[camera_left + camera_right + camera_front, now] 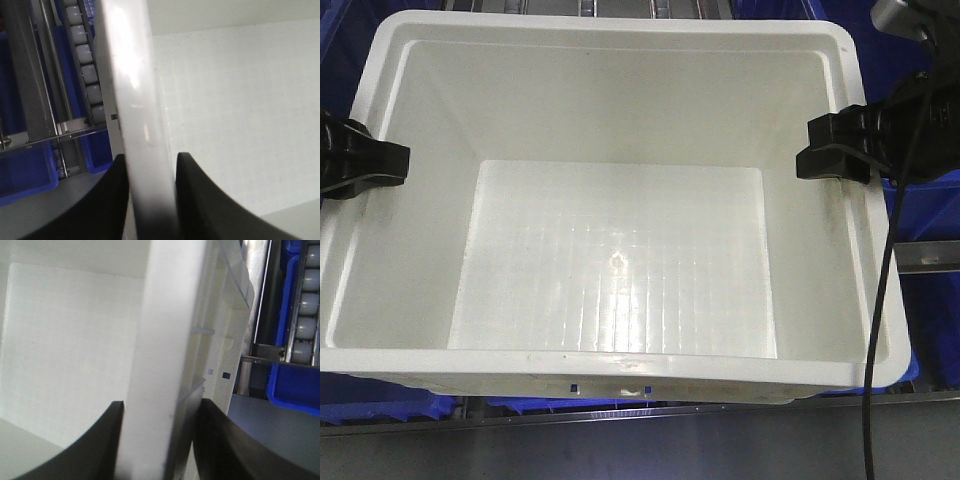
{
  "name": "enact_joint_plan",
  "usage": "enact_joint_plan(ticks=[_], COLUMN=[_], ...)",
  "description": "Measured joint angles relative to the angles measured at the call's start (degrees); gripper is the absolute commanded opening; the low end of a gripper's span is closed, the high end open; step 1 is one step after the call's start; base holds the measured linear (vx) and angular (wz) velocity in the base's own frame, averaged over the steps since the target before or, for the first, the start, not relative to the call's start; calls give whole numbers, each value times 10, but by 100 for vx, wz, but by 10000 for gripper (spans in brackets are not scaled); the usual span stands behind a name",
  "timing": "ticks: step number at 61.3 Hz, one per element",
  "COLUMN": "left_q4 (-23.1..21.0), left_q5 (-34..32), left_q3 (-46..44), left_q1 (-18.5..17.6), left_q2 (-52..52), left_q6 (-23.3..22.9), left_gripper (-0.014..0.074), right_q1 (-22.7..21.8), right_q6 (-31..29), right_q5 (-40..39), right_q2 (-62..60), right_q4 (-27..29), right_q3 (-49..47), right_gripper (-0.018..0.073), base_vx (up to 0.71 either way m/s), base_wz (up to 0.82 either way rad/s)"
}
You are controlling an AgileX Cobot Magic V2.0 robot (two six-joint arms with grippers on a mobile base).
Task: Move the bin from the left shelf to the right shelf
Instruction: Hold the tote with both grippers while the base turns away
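My left pincer [365, 165] and right pincer [835, 150] each pinch the rolled rim [135, 100] of the bin [620, 100] on opposite sides, one finger inside the wall and one outside. The bin fills the front view, empty, with blue bins [380, 408] showing under its near edge. I cannot tell whether it rests on anything.

Being empty, it should be light for its bulk, and the thick rim should be stiff. The smooth plastic could still slip, and the bin could tip if my two sides move unevenly. The middle of each side rim, where I hold it, looks like the best place.

The front view shows both grips and the gridded floor [620, 260] at once. The left wrist view adds rollers [82, 55] just outside the wall. The right wrist view shows the outer ribs [205, 330] under the rim, hidden from the front.
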Motion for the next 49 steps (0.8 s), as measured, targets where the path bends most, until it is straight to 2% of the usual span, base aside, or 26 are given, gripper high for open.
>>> enact_joint_plan(ticks=[23,49], left_q4=[1,1], left_q5=[0,0], left_q3=[0,0], left_q1=[0,0], left_q2=[0,0], left_q6=[0,1], left_gripper=[-8,-8], right_q1=[0,0], right_q6=[0,-1], right_q5=[0,0], right_q2=[0,0], right_q4=[1,1], right_q3=[0,0], right_gripper=[-4,-4], base_vx=[-15,-10], base_wz=[-20,-45])
